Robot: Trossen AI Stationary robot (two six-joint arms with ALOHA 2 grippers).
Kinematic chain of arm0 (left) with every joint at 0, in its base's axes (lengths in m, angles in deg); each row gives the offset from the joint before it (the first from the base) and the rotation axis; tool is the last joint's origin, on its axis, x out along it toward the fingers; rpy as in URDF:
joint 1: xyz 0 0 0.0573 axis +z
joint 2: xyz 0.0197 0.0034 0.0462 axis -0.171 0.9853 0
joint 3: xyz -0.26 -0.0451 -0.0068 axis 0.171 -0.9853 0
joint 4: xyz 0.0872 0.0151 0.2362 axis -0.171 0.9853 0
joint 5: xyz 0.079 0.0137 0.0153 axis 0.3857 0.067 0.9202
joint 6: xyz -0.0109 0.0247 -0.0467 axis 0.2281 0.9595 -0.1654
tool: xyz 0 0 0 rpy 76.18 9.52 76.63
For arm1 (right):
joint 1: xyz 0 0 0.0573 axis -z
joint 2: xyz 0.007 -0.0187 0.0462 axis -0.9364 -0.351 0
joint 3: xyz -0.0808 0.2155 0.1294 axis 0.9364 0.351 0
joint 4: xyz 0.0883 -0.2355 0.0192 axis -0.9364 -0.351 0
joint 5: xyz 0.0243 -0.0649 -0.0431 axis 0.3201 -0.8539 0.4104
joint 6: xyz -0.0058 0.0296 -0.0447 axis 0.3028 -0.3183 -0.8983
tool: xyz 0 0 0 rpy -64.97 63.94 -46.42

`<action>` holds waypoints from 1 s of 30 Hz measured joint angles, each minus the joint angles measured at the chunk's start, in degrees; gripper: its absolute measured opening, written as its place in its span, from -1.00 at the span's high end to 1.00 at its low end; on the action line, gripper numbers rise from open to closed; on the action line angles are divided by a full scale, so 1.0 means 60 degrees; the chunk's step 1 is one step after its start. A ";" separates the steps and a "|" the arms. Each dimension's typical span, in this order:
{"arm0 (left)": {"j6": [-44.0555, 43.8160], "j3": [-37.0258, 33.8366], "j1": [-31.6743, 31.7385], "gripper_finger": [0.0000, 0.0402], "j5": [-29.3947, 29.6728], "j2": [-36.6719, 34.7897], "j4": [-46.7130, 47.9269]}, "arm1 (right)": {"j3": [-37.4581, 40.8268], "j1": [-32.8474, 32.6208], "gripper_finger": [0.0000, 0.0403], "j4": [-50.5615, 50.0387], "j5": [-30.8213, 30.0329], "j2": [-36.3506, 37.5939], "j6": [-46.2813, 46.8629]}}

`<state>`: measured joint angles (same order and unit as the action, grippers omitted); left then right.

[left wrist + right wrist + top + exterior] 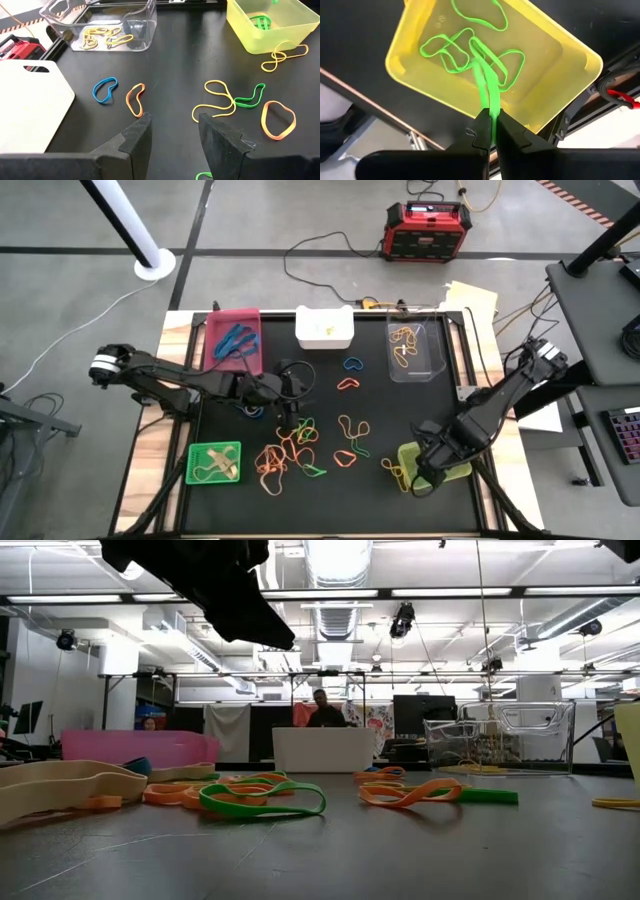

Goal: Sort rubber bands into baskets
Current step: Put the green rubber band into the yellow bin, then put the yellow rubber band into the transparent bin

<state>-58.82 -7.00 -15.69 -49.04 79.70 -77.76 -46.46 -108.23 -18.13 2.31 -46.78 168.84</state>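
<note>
Loose rubber bands [300, 445] in orange, green, yellow and blue lie on the black mat. Around them stand a magenta basket [250, 320], a white one [325, 338], a clear one [432, 360], a bright green one [195, 470] and a yellow-green one [455, 470]. My left gripper [172, 135] hovers open over the pile's far part [290, 412] with nothing between its fingers. My right gripper [490, 116] hangs above the yellow-green basket [560, 45], shut on a green rubber band [487, 82]. My right gripper pinches the green band's upper end [489, 104] between its two fingertips, coming from above and pointing down. The band hangs drawn out long and narrow below the fingers. Its lower end [477, 47] reaches in among the other green bands inside the yellow-green basket.
A red-and-black box [425, 230] with cables stands on the floor beyond the far edge. In the left wrist view a blue band [105, 90], an orange band [135, 98] and a yellow band [215, 100] lie just ahead of the fingers. People show in the room behind.
</note>
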 joint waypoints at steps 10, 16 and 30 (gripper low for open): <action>0.0019 0.0000 0.0000 0.27 0.0000 0.0003 -0.0010 | 0.0011 0.0007 0.69 0.0033 -0.0566 -0.0326 -0.0058; -0.0009 0.0000 -0.0018 0.27 0.0000 0.0003 -0.0007 | 0.0008 0.0007 0.43 0.0040 -0.0746 -0.0329 -0.0203; 0.0036 0.0000 -0.0420 0.27 -0.0007 -0.0109 0.0044 | -0.0694 0.0563 0.20 0.1519 -0.5807 -0.0311 -0.3167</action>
<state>-58.60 -7.00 -18.21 -49.08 79.04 -77.49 -50.63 -104.86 -9.02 -32.54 -48.64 149.84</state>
